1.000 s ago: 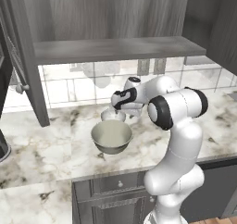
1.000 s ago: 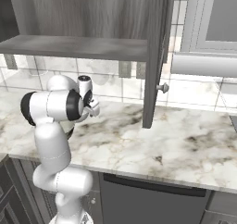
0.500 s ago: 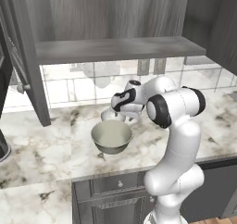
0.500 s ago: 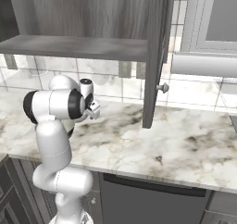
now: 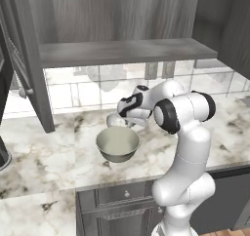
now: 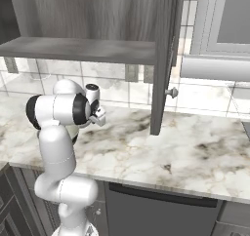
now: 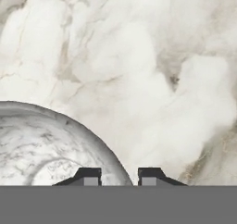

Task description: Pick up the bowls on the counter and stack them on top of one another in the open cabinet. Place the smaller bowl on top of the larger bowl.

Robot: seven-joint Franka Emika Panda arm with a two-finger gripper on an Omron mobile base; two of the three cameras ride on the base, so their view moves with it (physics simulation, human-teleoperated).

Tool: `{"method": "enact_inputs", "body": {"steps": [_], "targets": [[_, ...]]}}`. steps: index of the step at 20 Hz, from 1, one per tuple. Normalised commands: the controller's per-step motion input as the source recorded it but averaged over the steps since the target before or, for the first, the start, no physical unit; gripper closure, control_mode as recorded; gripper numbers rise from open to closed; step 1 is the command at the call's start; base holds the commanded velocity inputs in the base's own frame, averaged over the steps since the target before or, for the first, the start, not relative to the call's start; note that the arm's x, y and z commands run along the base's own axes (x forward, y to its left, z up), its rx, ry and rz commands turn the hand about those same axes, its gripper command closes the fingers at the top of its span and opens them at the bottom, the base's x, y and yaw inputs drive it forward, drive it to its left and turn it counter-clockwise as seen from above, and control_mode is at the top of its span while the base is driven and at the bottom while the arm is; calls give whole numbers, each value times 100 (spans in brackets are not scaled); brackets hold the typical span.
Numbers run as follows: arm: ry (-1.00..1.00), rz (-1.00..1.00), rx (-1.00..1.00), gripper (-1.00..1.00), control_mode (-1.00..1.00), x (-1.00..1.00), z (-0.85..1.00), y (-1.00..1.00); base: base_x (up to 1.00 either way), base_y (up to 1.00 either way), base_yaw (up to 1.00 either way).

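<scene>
the larger bowl (image 5: 117, 144) sits nearest the counter (image 5: 44, 159) edge; just behind it the smaller bowl (image 7: 51, 149) is being gripped, its rim taken between the narrowed fingers of the gripper (image 7: 120, 176). a lift to the open cabinet (image 5: 122, 51) above seems premature, since the larger bowl belongs underneath. how firmly the rim is held cannot be made out, the arm hiding it.

White tiled backsplash (image 5: 73, 91) behind — range hood (image 6: 215, 67) at right.
</scene>
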Motion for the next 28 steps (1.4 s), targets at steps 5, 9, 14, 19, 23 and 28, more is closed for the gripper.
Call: {"method": "enact_inputs", "body": {"steps": [5,9,14,19,23,28], "targets": [[0,-1,5,100,-100,-5,1,-4,0,0,0],[0,-7,4,100,-100,-11,17,-12,0,0,0],[-1,-11,1,100,-100,-1,45,-12,0,0,0],[-4,-8,0,100,-100,-5,51,-2,0,0,0],[-5,-6,0,100,-100,-30,36,0,0,0,0],[-6,-3,0,100,-100,-52,24,0,0,0,0]]}}
